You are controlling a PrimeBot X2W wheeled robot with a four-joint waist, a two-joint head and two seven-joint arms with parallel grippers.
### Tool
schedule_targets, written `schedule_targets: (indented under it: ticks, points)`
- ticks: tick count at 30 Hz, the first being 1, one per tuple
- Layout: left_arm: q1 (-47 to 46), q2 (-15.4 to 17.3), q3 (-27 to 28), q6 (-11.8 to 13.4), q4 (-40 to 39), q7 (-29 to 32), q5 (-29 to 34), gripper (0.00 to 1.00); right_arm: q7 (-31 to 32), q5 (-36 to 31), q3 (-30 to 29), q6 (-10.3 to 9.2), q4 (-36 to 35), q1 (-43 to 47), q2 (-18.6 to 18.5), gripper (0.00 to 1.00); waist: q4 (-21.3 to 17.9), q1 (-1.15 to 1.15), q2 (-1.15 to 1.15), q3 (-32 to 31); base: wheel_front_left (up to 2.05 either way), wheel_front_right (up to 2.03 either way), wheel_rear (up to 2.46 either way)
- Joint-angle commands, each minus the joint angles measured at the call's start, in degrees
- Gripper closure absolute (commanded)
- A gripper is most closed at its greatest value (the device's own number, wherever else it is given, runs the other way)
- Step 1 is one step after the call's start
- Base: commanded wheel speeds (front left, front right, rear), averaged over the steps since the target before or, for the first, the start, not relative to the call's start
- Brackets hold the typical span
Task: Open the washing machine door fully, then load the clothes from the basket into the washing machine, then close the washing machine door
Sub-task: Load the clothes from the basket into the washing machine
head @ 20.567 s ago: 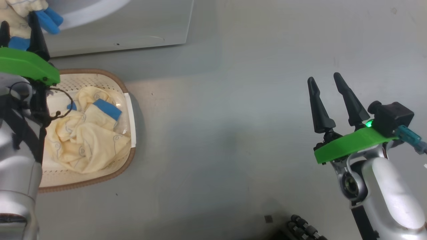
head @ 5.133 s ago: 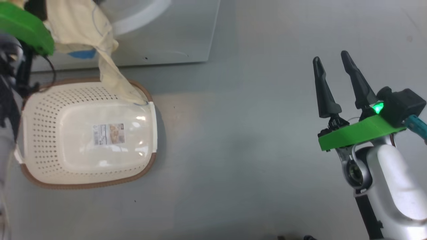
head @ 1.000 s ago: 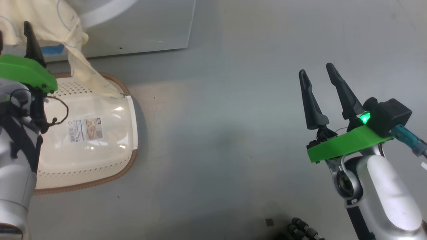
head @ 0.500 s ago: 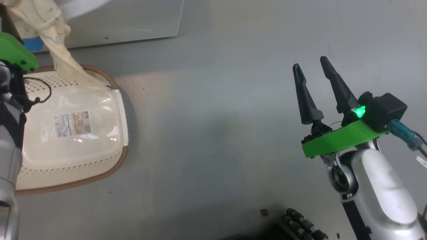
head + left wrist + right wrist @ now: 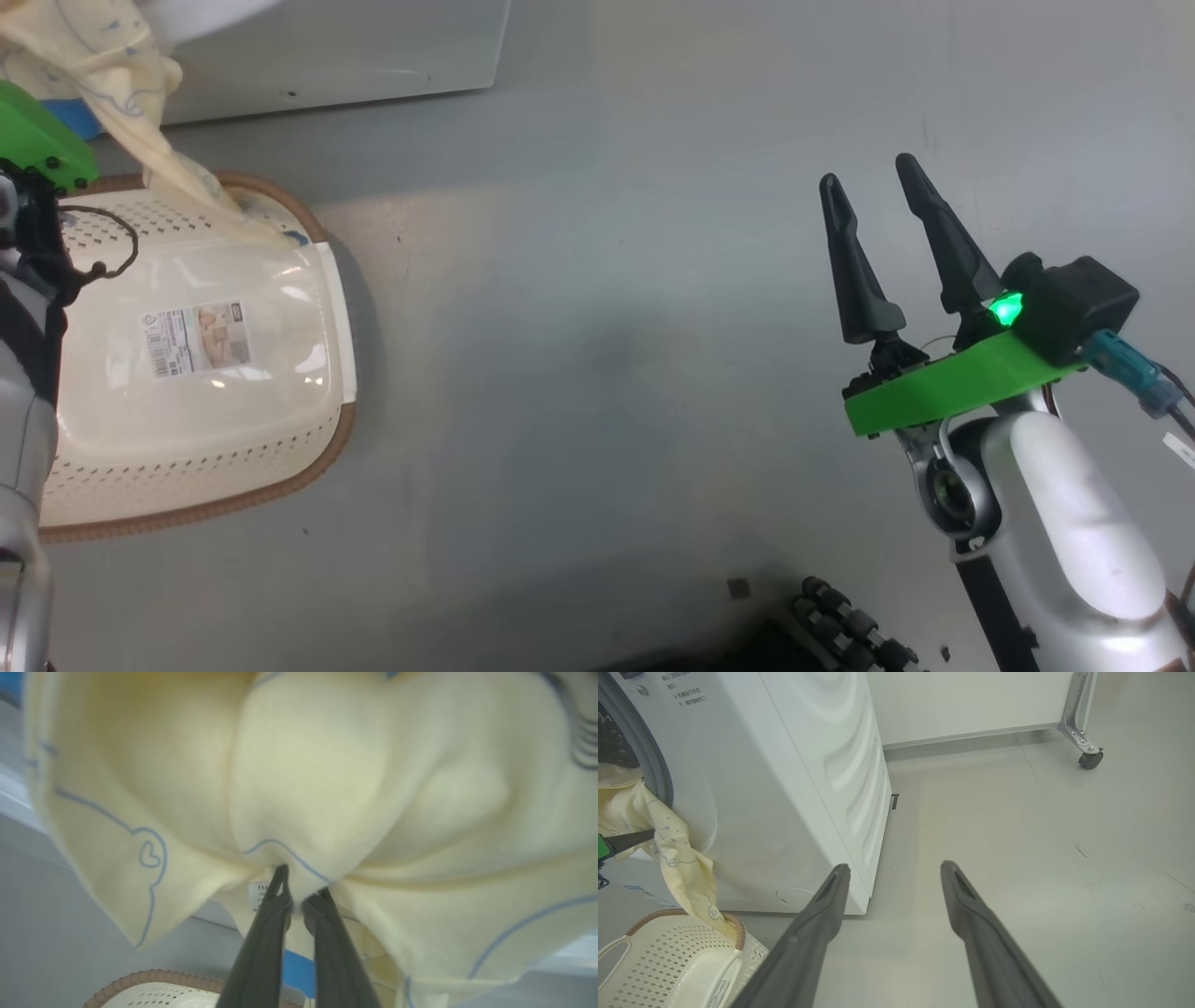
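Cream-yellow fabric with thin blue line prints, the clothes point(image 5: 327, 788), bunches right at the tips of the left gripper point(image 5: 301, 893). Its two dark fingers are pinched together on a fold of the cloth, next to a small white tag. The rest of the garment billows out beyond and to both sides of the fingertips. A blue cuff point(image 5: 294, 970) shows just behind the fingers.

In the right wrist view the cloth spills from the mouth of the washing machine point(image 5: 784, 788) over the grey door seal point(image 5: 656, 765). One left finger point(image 5: 630, 840) pokes into it from the side. From there a long tail of fabric hangs down below the left gripper, and its end touches the brown rim of the basket point(image 5: 322, 457). The basket sits on the floor under that gripper, just in front of the washer. Inside it the bare bottom shows, with a label point(image 5: 196, 338) on it.

Well apart on the other side, the right gripper point(image 5: 868, 177) hangs over the bare grey floor point(image 5: 607, 373). Its jaws are spread wide and hold nothing. The washer's front corner lies ahead of its fingers and to their left. A caster wheel point(image 5: 1090, 759) on a metal leg stands far ahead to their right.
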Motion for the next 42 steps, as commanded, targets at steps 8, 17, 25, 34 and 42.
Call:
schedule_targets:
  ticks: [8, 17, 25, 34, 42]
  points:
    - [-0.3, 3.5, 0.0, -1.0, -3.5, -2.2, 1.4, 1.00, -0.8, 0.3, 0.8, 0.58, -0.6, 0.1, 0.3, 0.00, 0.8, 0.00, 0.00, -2.5, 0.00, 0.00, 0.00]
    - [2.4, 6.0, 0.9, 0.5, -15.0, -2.3, 4.8, 1.00, -1.0, 0.6, 0.8, 0.58, 0.0, 0.4, 0.6, 0.00, 1.1, 0.00, 0.00, -4.1, 0.00, 0.00, 0.00]
    - [-4.2, 9.3, -1.2, -0.5, -19.3, 0.4, 7.6, 1.00, -1.1, 1.3, 1.3, 0.58, -0.5, -0.2, 0.9, 0.00, 0.0, 0.00, 0.00, -0.5, 0.00, 0.00, 0.00]
    - [-18.4, 16.8, -3.9, -4.4, -22.6, 9.3, 10.6, 1.00, -1.2, 3.0, 2.6, 0.58, -0.8, -1.8, 1.2, 0.00, -2.9, 0.00, 0.00, 5.0, 0.00, 0.00, 0.00]
    - [-29.5, 20.0, -5.4, -4.7, -22.9, 8.6, 14.0, 1.00, -1.2, 4.7, 4.4, 0.58, -0.8, -3.1, 1.4, 0.00, -5.2, 0.00, 0.00, 7.3, 0.00, 0.00, 0.00]
